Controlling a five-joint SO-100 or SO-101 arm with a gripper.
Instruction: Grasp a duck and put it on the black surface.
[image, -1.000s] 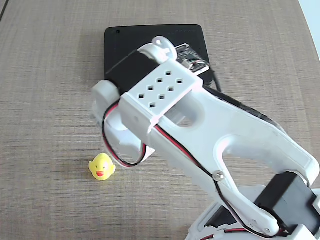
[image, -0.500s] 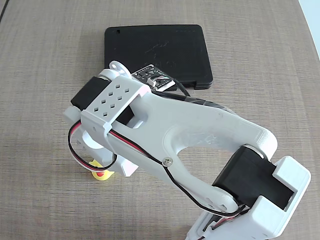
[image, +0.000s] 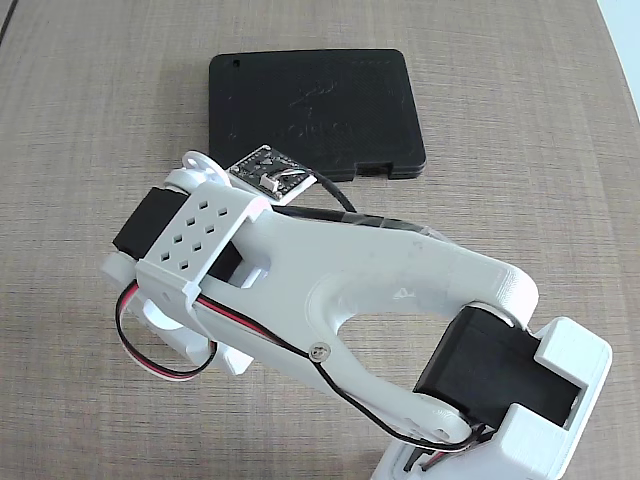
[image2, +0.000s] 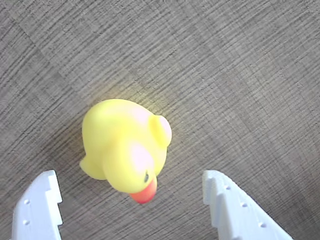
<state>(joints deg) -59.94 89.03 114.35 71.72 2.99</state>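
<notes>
In the wrist view, the jaws (image2: 132, 207) were seen spread wide and empty, one white finger (image2: 39, 207) at the lower left corner and the other at the lower right, both cut off by the bottom edge. The duck (image2: 125, 145) lay on the worktop (image2: 240, 75) ahead of the gap and slightly left of its centre, touching neither finger. Its long axis ran roughly along the line of approach, with the orange-red beak (image2: 144, 192) pointing back toward the jaws. A forward advance was judged necessary before closing. In the fixed view, the duck and the jaws were hidden beneath the white arm (image: 330, 280); the black surface (image: 315, 110) lay beyond it, its near edge partly covered by a small circuit board (image: 268, 170).
</notes>
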